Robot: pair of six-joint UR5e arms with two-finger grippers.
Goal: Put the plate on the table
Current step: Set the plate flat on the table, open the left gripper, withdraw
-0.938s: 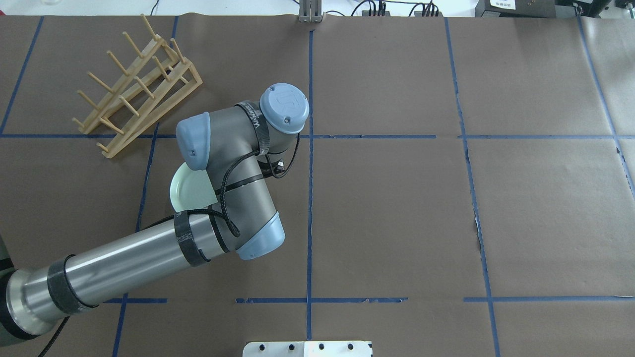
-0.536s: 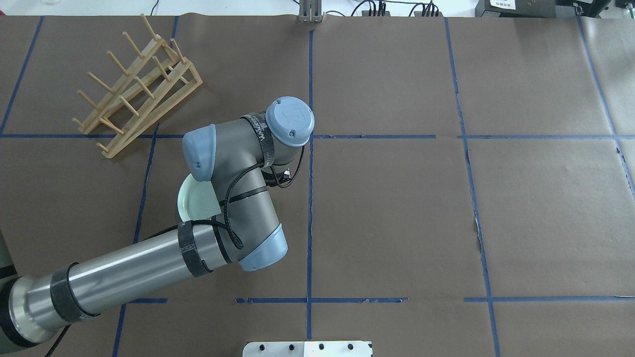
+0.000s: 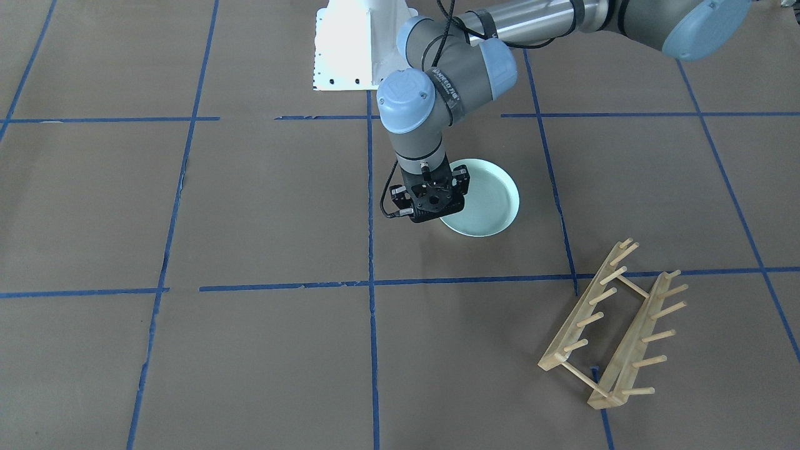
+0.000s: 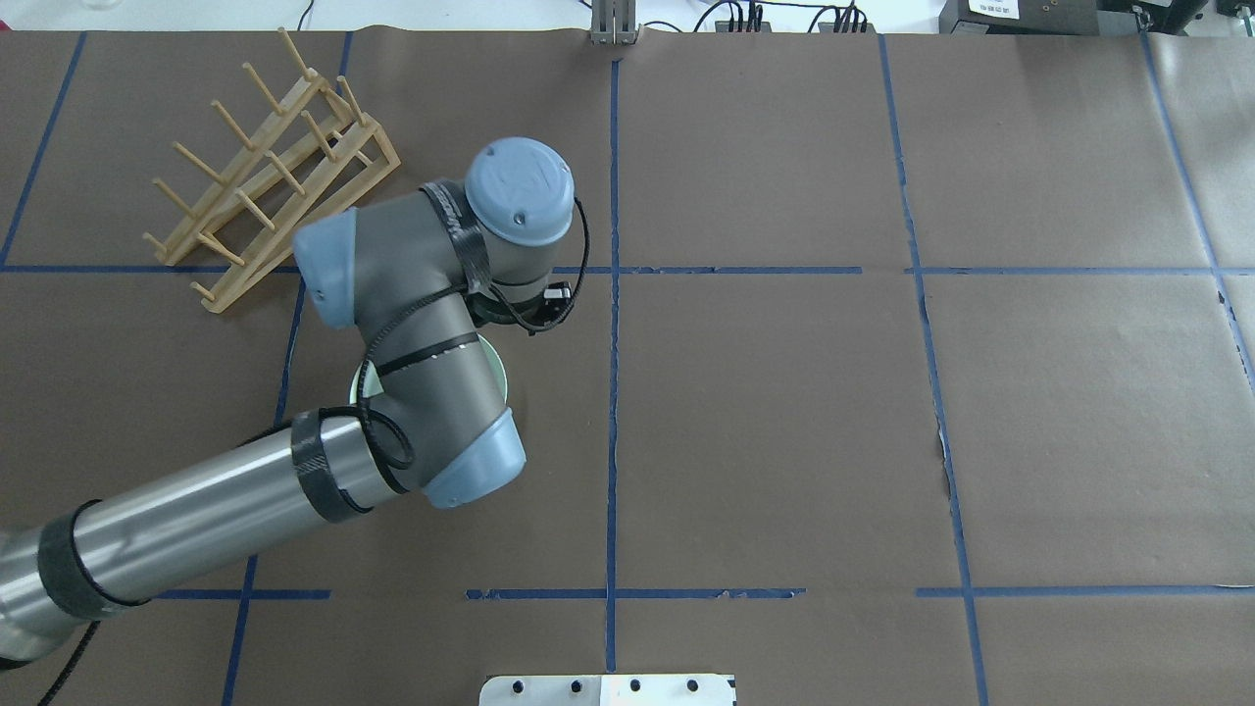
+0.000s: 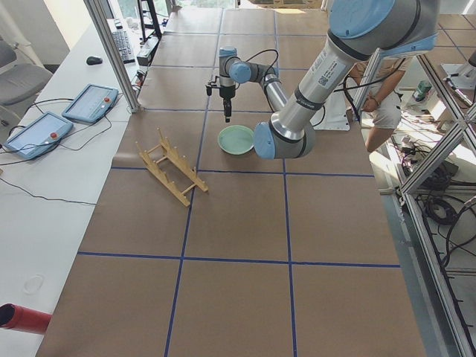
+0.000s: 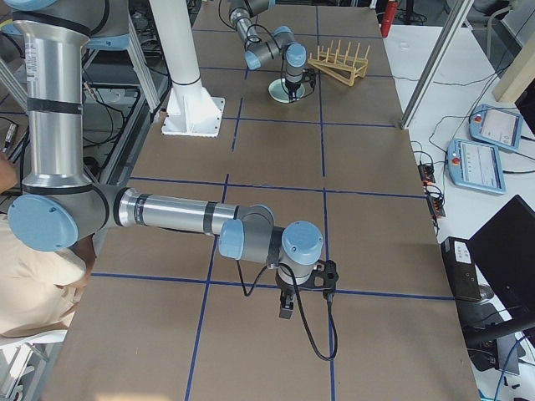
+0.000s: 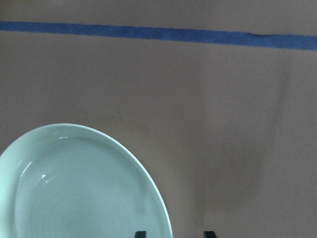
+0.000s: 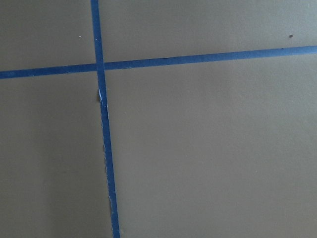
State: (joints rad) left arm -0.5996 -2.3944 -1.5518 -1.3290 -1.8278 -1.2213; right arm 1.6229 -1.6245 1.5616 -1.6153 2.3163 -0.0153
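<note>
Plate (image 3: 484,200) sits flat on table (image 3: 250,206) near the wooden rack (image 3: 627,342); left gripper (image 7: 175,233) is open and empty over the rim edge farthest from the rack, so a low sideways exit could clip the rim and skid the plate.

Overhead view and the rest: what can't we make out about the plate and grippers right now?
Overhead: the round pale mint-green plate is almost wholly hidden under the left arm; the left gripper is hidden there too.
Left wrist view: the bottom and left edges cut off the plate; only the gripper's fingertips show.
Right gripper: seen large in the right side view, but open or shut cannot be told.
</note>
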